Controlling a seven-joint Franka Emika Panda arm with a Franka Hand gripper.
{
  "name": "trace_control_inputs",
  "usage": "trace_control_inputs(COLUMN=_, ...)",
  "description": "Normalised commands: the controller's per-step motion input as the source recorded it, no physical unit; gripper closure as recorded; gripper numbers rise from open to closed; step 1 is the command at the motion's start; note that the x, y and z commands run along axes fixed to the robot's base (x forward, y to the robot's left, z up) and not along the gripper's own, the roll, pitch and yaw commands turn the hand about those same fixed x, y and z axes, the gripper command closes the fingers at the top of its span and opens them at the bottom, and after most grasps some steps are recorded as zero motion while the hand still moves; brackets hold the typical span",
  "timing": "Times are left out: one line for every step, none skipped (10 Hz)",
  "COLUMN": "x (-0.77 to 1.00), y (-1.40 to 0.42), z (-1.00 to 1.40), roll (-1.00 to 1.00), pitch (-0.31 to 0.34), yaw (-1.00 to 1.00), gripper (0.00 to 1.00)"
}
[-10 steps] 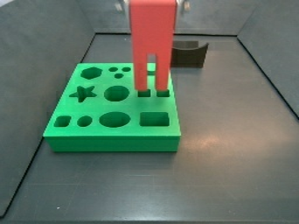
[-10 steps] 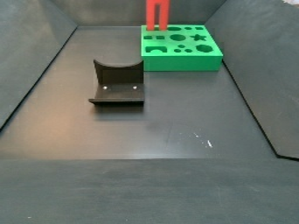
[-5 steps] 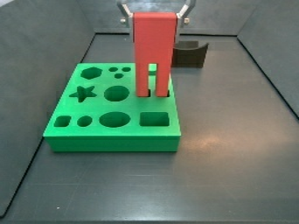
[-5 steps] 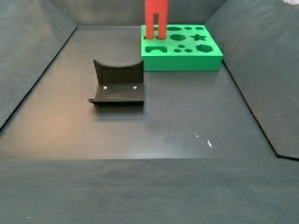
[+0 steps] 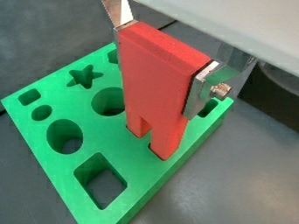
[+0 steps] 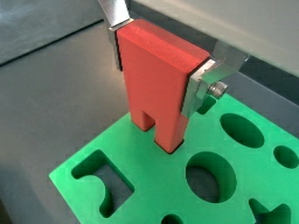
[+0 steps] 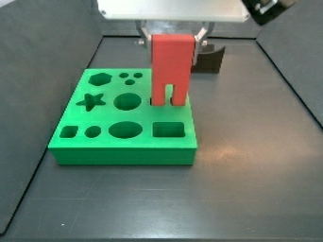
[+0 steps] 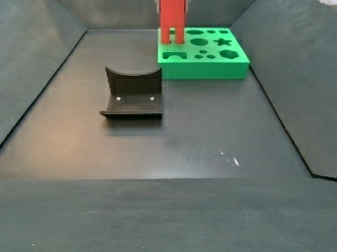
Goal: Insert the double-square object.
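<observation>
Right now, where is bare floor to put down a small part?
In a side view, the wide floor nearer the camera than the fixture is bare, also the strip between fixture and green board. Crowded: the board's corner, where the end effector holds the red slab.

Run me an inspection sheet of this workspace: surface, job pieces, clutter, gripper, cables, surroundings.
Surface: dark floor, bare apart from the items below.
Job's things: red double-square object, upright, its two legs down at the green board; how deep they sit cannot be told.
Clutter: nothing seen.
Gripper: gripper above the board, silver fingers clamped on the object's upper sides.
Cables: nothing seen.
Surroundings: dark walls around the floor; the fixture stands apart from the board, empty.
</observation>
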Motion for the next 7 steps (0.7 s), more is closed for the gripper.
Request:
trace_control_inputs(x=0.0, y=0.0, z=-0.29, roll=-0.04, pitch=-0.037, yaw=0.0, gripper=1.0)
trace_control_inputs(x=0.0, y=0.0, z=-0.28, roll=-0.03, pitch=-0.023, yaw=0.0, gripper=1.0)
trace_control_inputs(x=0.0, y=0.0, z=-0.25, roll=0.0, pitch=-0.006, yaw=0.0, gripper=1.0)
trace_control_inputs(x=0.0, y=0.0, z=-0.22, roll=0.0, pitch=0.0, yaw=0.0, gripper=1.0)
trace_control_inputs(x=0.0, y=0.0, z=-0.19, roll=0.0, pitch=0.0, yaw=0.0, gripper=1.0)
trace_control_inputs(x=0.0, y=0.0, z=-0.08, roll=-0.02, pitch=-0.039, yaw=0.0, gripper=1.0)
trace_control_inputs(x=0.0, y=0.01, z=0.0, roll=-0.01, pitch=0.0, yaw=0.0, gripper=1.0)
